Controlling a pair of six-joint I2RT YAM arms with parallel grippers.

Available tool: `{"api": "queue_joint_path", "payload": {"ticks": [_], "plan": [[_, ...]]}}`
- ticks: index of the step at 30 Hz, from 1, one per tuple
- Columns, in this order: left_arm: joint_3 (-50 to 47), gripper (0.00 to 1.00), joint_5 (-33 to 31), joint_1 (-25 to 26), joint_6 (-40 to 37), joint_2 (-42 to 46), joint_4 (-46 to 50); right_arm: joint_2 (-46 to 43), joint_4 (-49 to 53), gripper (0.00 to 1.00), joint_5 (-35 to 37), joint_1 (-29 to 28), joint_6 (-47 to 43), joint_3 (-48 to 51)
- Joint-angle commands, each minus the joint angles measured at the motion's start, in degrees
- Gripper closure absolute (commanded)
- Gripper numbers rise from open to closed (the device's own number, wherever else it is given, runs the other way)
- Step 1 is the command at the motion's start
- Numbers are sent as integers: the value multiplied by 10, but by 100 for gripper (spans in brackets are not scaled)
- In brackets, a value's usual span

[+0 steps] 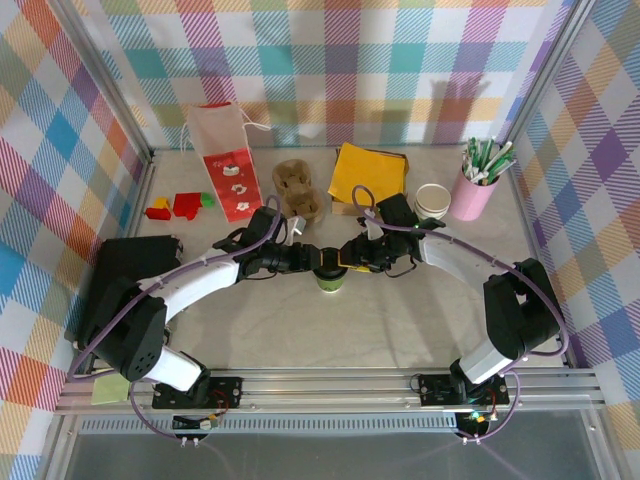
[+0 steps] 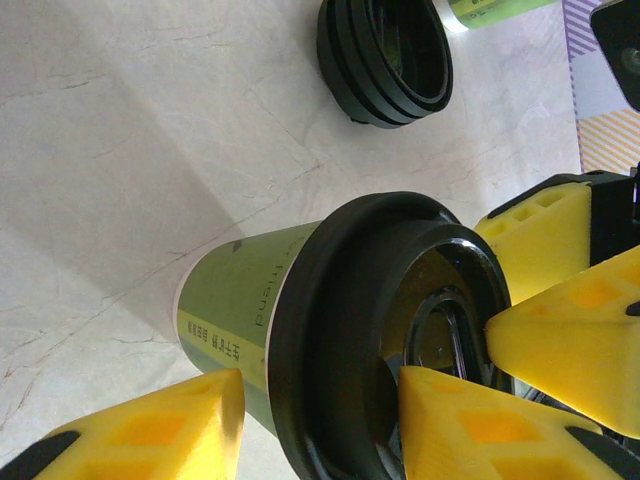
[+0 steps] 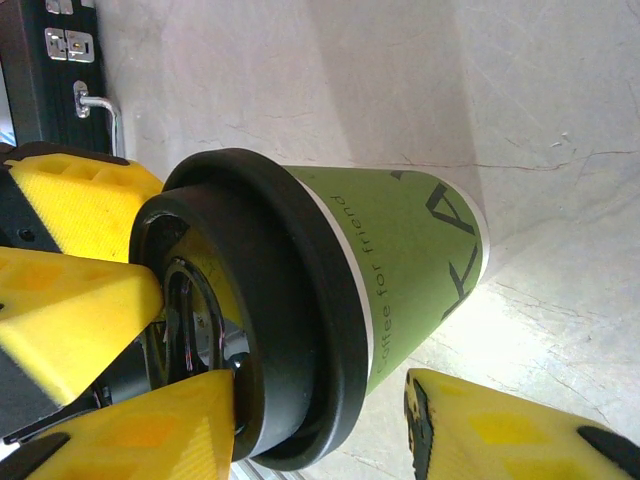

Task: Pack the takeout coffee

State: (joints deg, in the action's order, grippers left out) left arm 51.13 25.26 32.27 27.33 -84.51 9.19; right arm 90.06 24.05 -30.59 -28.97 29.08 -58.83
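- Jaws of the left gripper (image 1: 312, 258) and the right gripper (image 1: 348, 262) meet from opposite sides at the upright takeout coffee (image 1: 330, 280), mid-table (image 1: 420, 330).
- Left wrist: pocketed yellow fingers (image 2: 150, 430) straddle the glossy black lid (image 2: 340, 330), but whether they grip it I cannot tell. Stacked spare lids (image 2: 385, 55) lie beyond.
- Right wrist: the right jaws are slack, with one finger (image 3: 500, 430) apart from the green paper wall.

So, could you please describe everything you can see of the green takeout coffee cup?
The takeout coffee cup is small, green paper with dark print ("coffee for friend") and a cream-white rim. A glossy black plastic lid with a sunken centre sits on it. It stands upright on the pale table, between the left gripper and the right gripper. Their yellow jaws stand open around the lid; whether they touch it I cannot tell.
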Motion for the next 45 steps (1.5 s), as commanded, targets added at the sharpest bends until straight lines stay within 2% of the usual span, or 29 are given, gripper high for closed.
{"api": "queue_joint_path", "payload": {"ticks": [1,6,10,15,18,21,25,28,32,37,45], "plan": [[-19,56,-34,10,-14,-13,72,4,45,53,57,-8,-17,10],[28,51,-7,17,-5,-20,53,-3,79,51,87,-25,-28,-33],[65,46,-16,17,-3,-16,62,-3,116,48,125,-38,-30,-82],[104,37,-35,17,-3,2,111,-5,165,42,172,-51,-44,-138],[115,34,-61,14,2,24,140,-10,187,39,199,-63,-51,-163],[119,34,-96,-3,5,51,190,-9,211,36,235,-83,-57,-188],[92,33,-154,-53,3,115,259,0,242,29,285,-112,-60,-213],[61,33,-171,-102,-7,172,286,12,258,26,318,-137,-62,-231],[35,32,-190,-141,-31,237,315,46,291,20,360,-170,-66,-269],[30,31,-184,-148,-49,278,325,88,318,11,391,-196,-67,-312],[22,31,-163,-148,-51,286,307,136,348,9,421,-213,-58,-355]]}}
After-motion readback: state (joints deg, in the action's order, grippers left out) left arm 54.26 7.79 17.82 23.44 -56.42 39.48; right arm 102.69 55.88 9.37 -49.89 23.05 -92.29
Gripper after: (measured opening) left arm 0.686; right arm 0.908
